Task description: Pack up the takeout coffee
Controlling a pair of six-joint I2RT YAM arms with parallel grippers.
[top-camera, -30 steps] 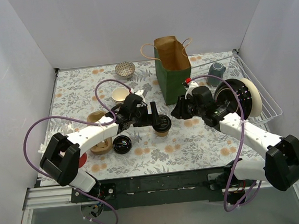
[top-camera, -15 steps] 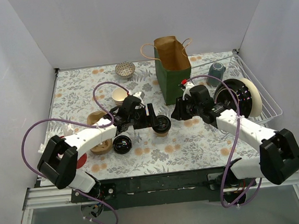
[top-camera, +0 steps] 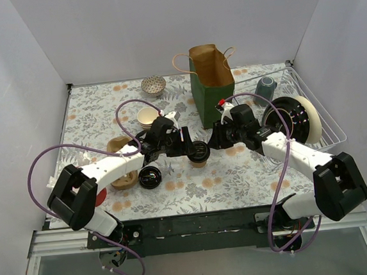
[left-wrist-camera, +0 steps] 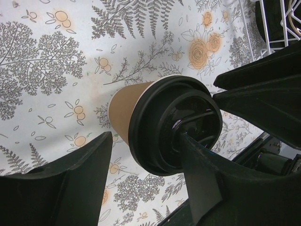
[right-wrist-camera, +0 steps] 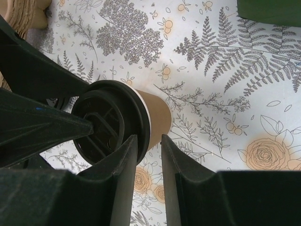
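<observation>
Left tool (left-wrist-camera: 141,174): we see its two fingers on either side of the coffee cup (top-camera: 198,154), narrower than a second ago; the right finger is at the lid, and between the left finger and the cup wall a little gap is visible, so we do not call it a grip yet.
Right tool (right-wrist-camera: 148,155): narrow, holding nothing; its fingertips are just beside the cup wall, and it has come a little nearer to the cup.
Coffee cup: it stands upright on the tabletop (top-camera: 238,171) between both tools, with the black lid on, in front of the green bag (top-camera: 213,90) and not in it.
Change: the left tool is closing on the cup.
Meaning for the task: we judge that the pick-up is starting; the lift and the placing in the bag are not yet done.
</observation>
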